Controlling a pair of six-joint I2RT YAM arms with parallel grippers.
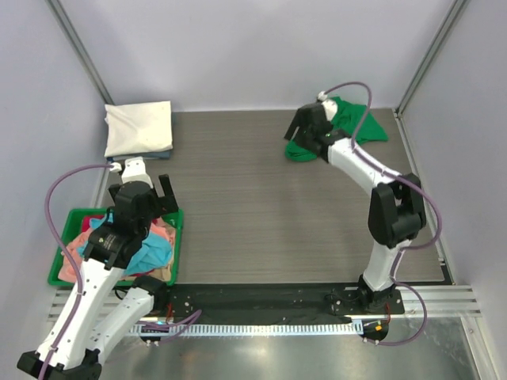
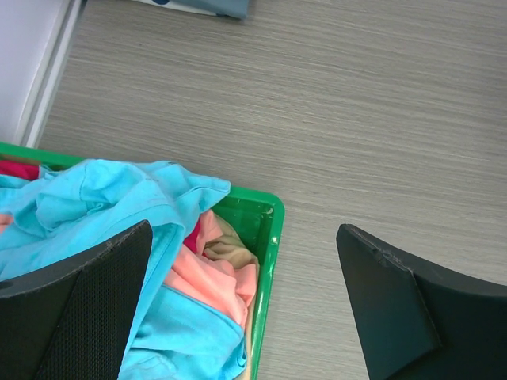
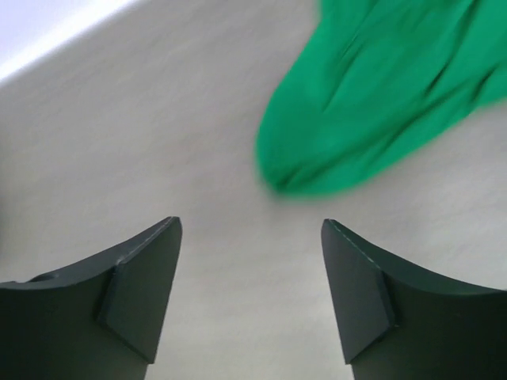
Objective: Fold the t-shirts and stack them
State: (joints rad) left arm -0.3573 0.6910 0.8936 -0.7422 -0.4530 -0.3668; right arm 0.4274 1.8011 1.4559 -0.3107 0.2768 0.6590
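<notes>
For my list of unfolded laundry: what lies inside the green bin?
In the green bin a crumpled light blue shirt lies on top, a salmon-pink shirt partly under it, red cloth at one edge. What lies deeper is hidden by the pile.

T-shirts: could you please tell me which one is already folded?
The cream-white t-shirt at the far-left corner: it lies flat and squared, whereas the green t-shirt is crumpled and the other shirts are heaped in the bin.

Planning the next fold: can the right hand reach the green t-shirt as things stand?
Probably yes: the right hand hangs open just short of the green t-shirt, with only bare table between them.
</notes>
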